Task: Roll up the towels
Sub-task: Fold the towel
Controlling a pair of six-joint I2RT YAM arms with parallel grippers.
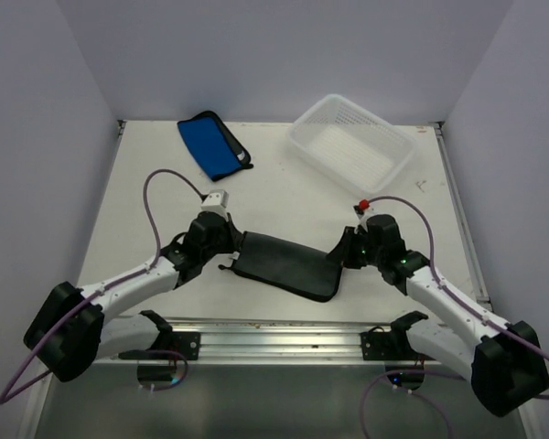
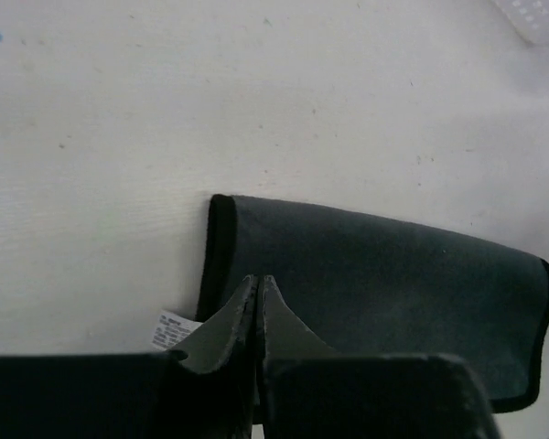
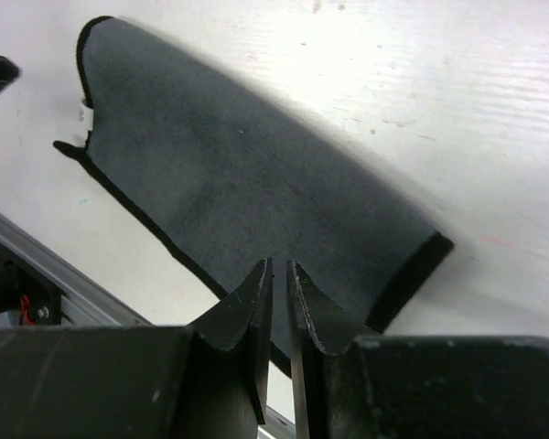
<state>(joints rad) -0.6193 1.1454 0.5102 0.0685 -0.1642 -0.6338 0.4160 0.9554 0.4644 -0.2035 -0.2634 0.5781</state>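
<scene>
The dark towel [image 1: 284, 265], a grey cloth with black edging, lies spread across the near middle of the white table [image 1: 284, 197], just beyond the metal rail [image 1: 274, 334] that carries the arms, and stretches between the two grippers. The left gripper [image 1: 233, 251] sits at the towel's left end. In the left wrist view its fingers [image 2: 242, 315] are pressed together with no gap, their tips over the cloth [image 2: 384, 283] just inside its short left edge, beside a small white label [image 2: 172, 329]. No cloth is caught between them. The right gripper [image 1: 346, 254] is at the towel's right end, which lies flat on the table in the top view. In the right wrist view its jaws are drawn in to a thin slit, right at the near corner of the cloth [image 3: 238, 174], and hover above it. The blue towel [image 1: 212, 144], folded and edged in black, lies at the far left of the table, well apart from both grippers. The white perforated basket [image 1: 352, 146] stands at the far right.
</scene>
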